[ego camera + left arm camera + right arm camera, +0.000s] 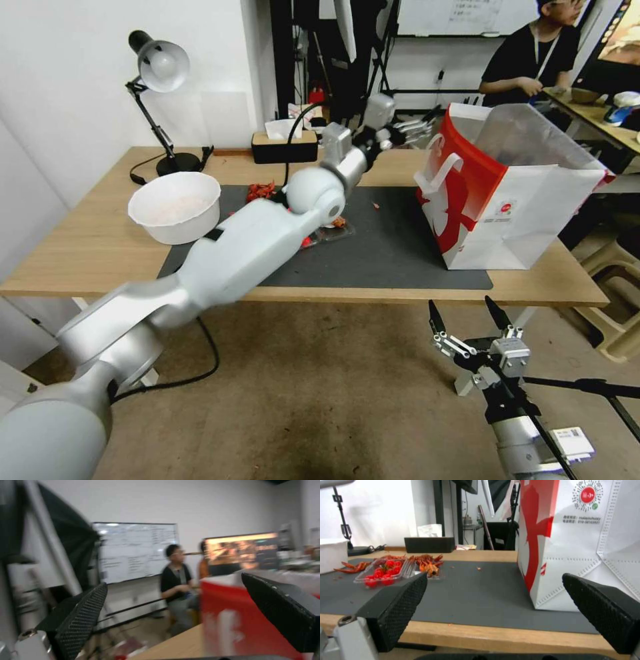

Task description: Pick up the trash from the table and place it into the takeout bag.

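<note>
Left claw [415, 129], fingers spread and empty, hovers just beside takeout bag [513, 200].

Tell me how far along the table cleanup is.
Not done yet: crayfish shells still lie on the table; the white bowl and food trays remain. Left gripper, jaws open and empty, is beside the takeout bag. Right gripper waits open below the edge.

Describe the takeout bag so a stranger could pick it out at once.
Start at the long wooden table with the dark grey mat. On the mat's right end stands the takeout bag, upright and open-topped. Unlike the low white bowl at the mat's left end, it is tall, stiff, white and red, with a small round logo.
</note>
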